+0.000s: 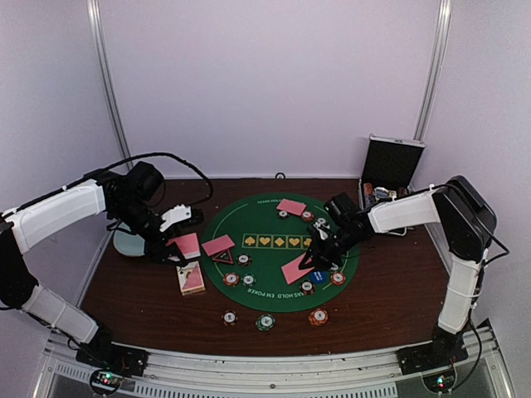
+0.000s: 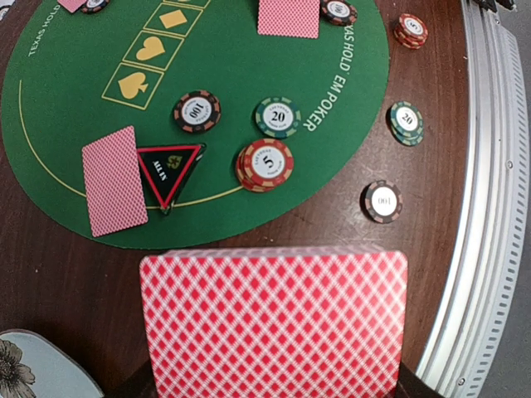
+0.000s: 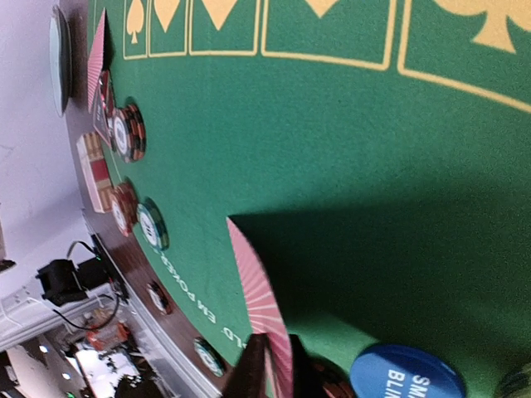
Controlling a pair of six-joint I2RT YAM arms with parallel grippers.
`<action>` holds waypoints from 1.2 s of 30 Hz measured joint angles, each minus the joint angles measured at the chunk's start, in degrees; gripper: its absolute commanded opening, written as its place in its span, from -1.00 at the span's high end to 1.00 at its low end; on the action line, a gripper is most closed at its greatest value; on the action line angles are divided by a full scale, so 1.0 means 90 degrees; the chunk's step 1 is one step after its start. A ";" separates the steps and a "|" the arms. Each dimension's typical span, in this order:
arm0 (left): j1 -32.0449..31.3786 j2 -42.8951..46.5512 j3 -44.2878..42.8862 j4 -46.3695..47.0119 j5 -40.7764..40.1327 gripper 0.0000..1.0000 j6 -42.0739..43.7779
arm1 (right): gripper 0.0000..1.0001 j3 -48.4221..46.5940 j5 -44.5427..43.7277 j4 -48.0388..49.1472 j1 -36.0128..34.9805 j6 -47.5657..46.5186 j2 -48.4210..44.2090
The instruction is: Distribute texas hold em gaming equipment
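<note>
On the right side of the green mat (image 1: pixel 270 222): the right hand (image 1: pixel 314 254) pinches the right card (image 1: pixel 296 269) by one end. The card leans down to the mat. I cannot tell if its far corner touches.
Just off the mat's left edge: the left hand (image 1: pixel 172 242) is closed on the deck of cards, held flat above the brown worktop (image 1: pixel 373 290).
Step now: I think this is dealing cards to the seats round the mat.
Already on the mat: one dealt card (image 2: pixel 116 181) lies touching the triangle marker (image 2: pixel 170 172). Chips sit near them.
Next for the right hand: it likely needs to lay its card flat and let go, just beside the blue button (image 3: pixel 406 377), without bumping chips.
Next for the left hand: it probably needs to keep holding the deck still while the right hand deals from it.
Spare cards: the deck (image 1: pixel 192 279) is in the left hand; the card box rests on the worktop, just off the mat's near left edge.
</note>
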State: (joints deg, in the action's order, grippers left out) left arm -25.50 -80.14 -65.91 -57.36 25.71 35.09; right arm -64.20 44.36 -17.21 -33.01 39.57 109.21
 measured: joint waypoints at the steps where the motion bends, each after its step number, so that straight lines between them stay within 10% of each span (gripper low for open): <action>1: 0.0000 0.0000 0.0002 -0.0002 0.0000 0.70 0.0000 | 0.47 -0.0005 -0.0056 -0.0061 0.0005 -0.0041 0.0000; 21: 0.0000 0.0002 0.0000 -0.0022 0.0015 0.70 0.0036 | -0.13 -0.0554 -0.1103 -0.1501 0.0027 -0.0682 -0.0755; 36: 0.0000 0.0002 0.0000 -0.0022 0.0075 0.70 0.0015 | -0.63 -0.1246 -0.0850 0.0525 -0.1627 0.1044 -0.0886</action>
State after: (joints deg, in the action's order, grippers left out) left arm -25.50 -80.12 -65.91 -57.56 26.39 35.22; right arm -75.42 36.71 -12.49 -47.66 48.97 101.23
